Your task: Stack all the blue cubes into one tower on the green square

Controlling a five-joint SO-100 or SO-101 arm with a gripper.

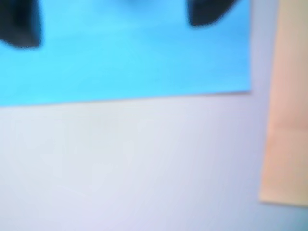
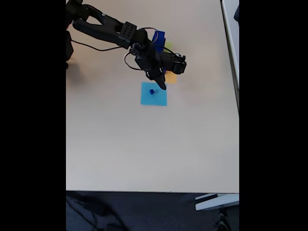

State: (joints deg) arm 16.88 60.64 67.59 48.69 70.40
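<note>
Your gripper (image 2: 161, 85) hangs over the far edge of the light-blue square (image 2: 154, 94), which lies on the table (image 2: 144, 144) in its far half, nearer the right edge than the left in the fixed view. In the wrist view the two dark fingertips (image 1: 207, 14) stand wide apart over that light-blue square (image 1: 125, 53) with nothing between them, so your gripper (image 1: 113, 21) is spread and empty. One tiny blue cube (image 2: 151, 90) sits on the light-blue square, just beside the fingertips in the fixed view. Farther back, partly behind the arm (image 2: 120, 32), you can see a larger blue cube (image 2: 159, 36) standing by a sliver of the green square (image 2: 168, 48); whether it is a stack you cannot tell. The orange square (image 2: 171, 77) lies just beyond the light-blue one, and its pale edge (image 1: 288, 106) shows at the right of the wrist view.
</note>
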